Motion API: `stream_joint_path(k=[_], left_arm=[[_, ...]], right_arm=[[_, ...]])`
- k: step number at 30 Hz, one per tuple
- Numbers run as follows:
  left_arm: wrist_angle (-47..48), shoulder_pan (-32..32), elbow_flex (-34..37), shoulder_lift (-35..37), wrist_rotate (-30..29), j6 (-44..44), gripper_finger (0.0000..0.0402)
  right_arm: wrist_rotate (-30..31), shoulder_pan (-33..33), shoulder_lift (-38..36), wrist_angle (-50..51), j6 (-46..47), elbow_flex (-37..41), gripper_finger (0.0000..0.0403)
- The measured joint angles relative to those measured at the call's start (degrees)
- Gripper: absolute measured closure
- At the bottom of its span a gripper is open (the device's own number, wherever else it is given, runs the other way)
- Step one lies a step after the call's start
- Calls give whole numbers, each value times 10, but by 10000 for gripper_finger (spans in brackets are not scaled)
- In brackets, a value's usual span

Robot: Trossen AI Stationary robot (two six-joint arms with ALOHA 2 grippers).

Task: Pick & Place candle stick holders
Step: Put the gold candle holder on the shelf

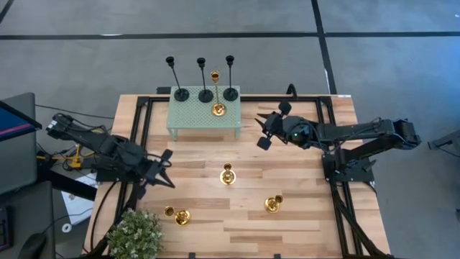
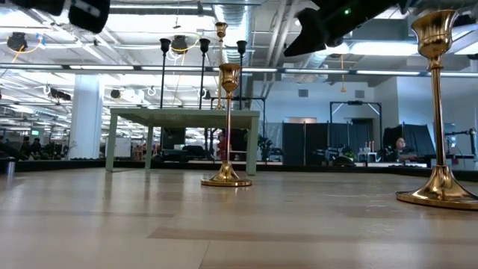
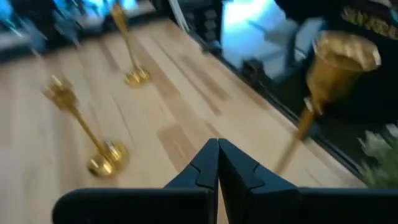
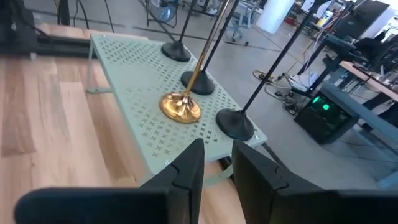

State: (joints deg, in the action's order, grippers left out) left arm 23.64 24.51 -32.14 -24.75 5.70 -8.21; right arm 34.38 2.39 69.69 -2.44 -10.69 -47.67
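- Three shiny gold metal candle stick holders [image 1: 227, 175] [image 1: 273, 204] [image 1: 181, 216] are standing mid-worktop and toward its front edge.
- Three matte black thin-stemmed holders [image 1: 205, 94] and a fourth gold one [image 1: 218, 109] are sitting on the pale green perforated stand [image 1: 188, 115] at the back edge.
- Left gripper [image 1: 167, 170] is hovering pinched closed, empty, near the left edge.
- Right gripper [image 1: 267, 129] is hanging slightly parted, empty, beside the stand.

The wooden counter [image 1: 287, 223] carries a pale green perforated stand [image 1: 188, 115], three gold candle stick holders [image 1: 227, 175] standing well apart on the planks, and a small leafy plant [image 1: 135, 236] at one corner.
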Motion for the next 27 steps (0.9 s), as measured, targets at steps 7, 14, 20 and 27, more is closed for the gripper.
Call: stream_joint_path(k=[7,14,20,27], left_arm=[[61,0,1,-11,50,16,396],[59,0,1,-52,128,-7,395],[60,0,14,-98,143,-93,396],[20,0,14,-117,140,-96,397]], right_arm=[[-1,-2,0,-1,68,0,329],[-1,-14,0,-1,77,0,329],[-1,-17,0,-2,77,0,329],[-1,-17,0,-2,77,0,329]])
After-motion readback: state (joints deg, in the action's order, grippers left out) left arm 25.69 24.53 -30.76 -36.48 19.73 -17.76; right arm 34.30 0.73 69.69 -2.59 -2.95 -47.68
